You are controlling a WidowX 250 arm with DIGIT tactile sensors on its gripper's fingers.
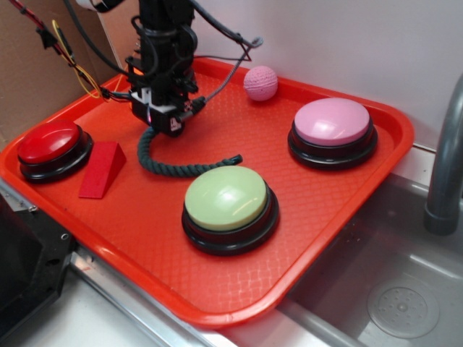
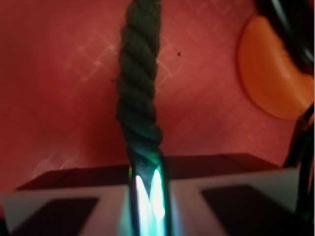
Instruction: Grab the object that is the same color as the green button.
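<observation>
Toy kitchen test setup, red tray (image 1: pixel 347 210) beside steel sink (image 1: pixel 383 289), grey faucet pipe (image 1: pixel 445 166), cardboard backdrop (image 1: pixel 36 79)

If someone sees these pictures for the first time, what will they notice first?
Probably the orange tray with three big dome buttons: green button in front, pink at right, red at left. Next, the gripper at the back, closed on one end of the dark green rope, which curves toward the green button.
</observation>
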